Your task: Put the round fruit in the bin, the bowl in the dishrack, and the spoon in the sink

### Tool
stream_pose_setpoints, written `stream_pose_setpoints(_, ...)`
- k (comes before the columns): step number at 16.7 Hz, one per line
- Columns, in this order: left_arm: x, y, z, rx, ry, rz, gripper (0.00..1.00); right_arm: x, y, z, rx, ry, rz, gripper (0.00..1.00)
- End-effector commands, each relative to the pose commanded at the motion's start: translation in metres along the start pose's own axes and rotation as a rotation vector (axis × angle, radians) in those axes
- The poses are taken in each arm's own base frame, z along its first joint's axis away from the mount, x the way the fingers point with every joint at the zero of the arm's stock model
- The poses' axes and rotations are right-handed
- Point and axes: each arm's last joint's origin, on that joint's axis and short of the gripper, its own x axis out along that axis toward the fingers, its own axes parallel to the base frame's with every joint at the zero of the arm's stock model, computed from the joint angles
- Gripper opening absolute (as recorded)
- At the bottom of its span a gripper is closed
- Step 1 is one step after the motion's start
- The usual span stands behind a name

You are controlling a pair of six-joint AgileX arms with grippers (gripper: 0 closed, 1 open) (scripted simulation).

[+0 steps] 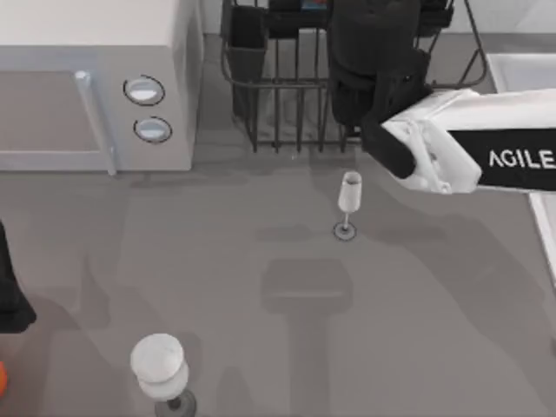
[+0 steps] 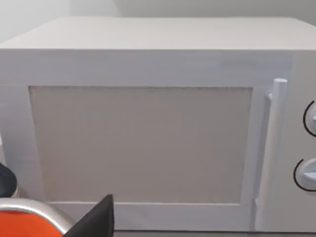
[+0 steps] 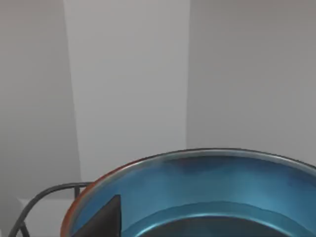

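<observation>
Carrying: the bowl (image 3: 207, 197) is seen close under the right wrist camera, blue inside with a reddish rim, and is judged to be held over the dishrack (image 1: 287, 95).
Right gripper: placed above the dishrack's right part, hidden under the arm's black wrist in the top view; one dark fingertip (image 3: 101, 219) is seen against the bowl's rim, so it is judged pinched on the rim, not confirmed.
Left gripper: parked well left of the dishrack, in front of the microwave (image 1: 87, 87); claw state cannot be told.
Dishrack: dark wire bars, black cup (image 1: 247, 48) at its left corner; a curved rack wire (image 3: 44, 195) is seen just beside the bowl.
Risk 1: the bowl could be caught on the upright bars if lowered tilted, and tipped out onto the table.
Risk 2: a rim-only pinch could slip, judged from the glossy surface.
Risk 3: the stemmed glass (image 1: 347, 201) standing near the dishrack's front could be knocked over when the arm is withdrawn.
Sink: a pale rim (image 1: 521, 74) is seen right of the dishrack.
Other: a second glass (image 1: 161, 369) stands well in front of the dishrack.
</observation>
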Motion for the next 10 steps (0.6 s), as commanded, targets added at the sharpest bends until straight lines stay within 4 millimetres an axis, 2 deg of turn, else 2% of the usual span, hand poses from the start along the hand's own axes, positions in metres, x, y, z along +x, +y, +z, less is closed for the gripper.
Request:
stream_pose_setpoints(3, 0.000, 0.000, 0.000, 0.000, 0.000, 0.000, 1.00, -0.002, -0.001, 0.001, -0.001, 0.002, 0.007, 1.00)
stream_pose_setpoints(5, 0.000, 0.000, 0.000, 0.000, 0.000, 0.000, 1.00, -0.006, -0.010, 0.004, -0.004, 0.010, 0.025, 1.00)
stream_pose_setpoints(7, 0.000, 0.000, 0.000, 0.000, 0.000, 0.000, 1.00, -0.013, -0.030, 0.010, -0.012, 0.027, 0.048, 1.00)
stream_pose_setpoints(10, 0.000, 0.000, 0.000, 0.000, 0.000, 0.000, 1.00, -0.036, -0.074, 0.018, -0.025, 0.066, 0.089, 1.00)
